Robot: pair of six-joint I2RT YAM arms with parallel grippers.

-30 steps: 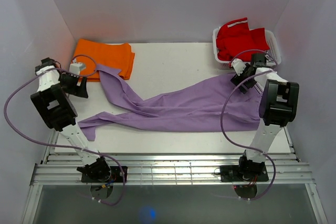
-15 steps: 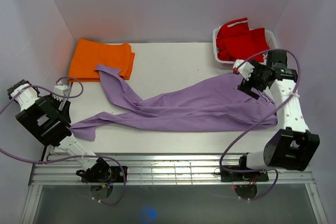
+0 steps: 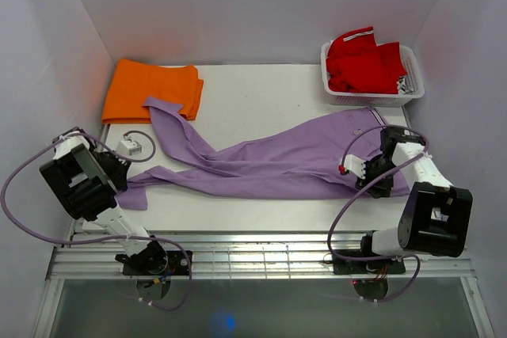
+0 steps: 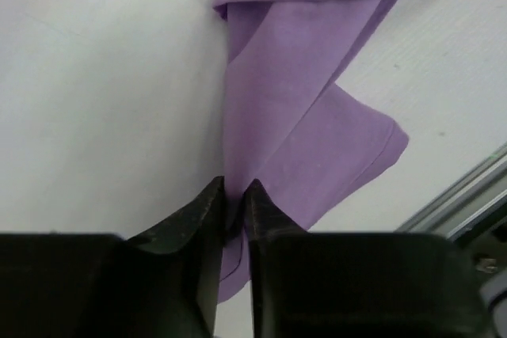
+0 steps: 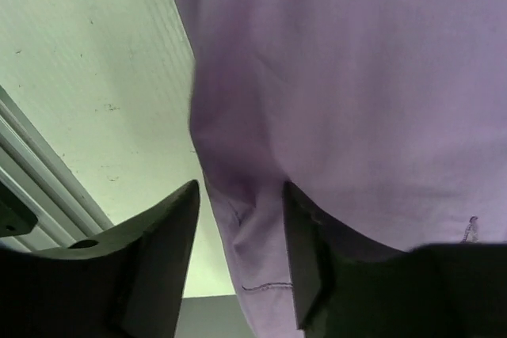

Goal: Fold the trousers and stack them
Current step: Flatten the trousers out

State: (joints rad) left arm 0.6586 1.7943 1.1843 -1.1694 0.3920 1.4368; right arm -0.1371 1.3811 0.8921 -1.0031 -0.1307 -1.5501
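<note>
Pinching trousers (image 3: 277,160) with left jaws, right jaws parted, red garment (image 3: 360,61) in white basket (image 3: 376,99)

Left arm (image 3: 79,184) hides 1 trousers (image 3: 269,165) leg end; right arm (image 3: 413,165) covers the waist corner

I see the trousers (image 3: 277,165), lilac and soft, lying spread but rumpled across the middle of the worktop (image 3: 261,89), with the wide waist end on my right, towards the near edge. Both legs run left from there and overlap for most of their length. One angles off to the far left, and the other reaches the near left, its end creased and folded over.
</note>
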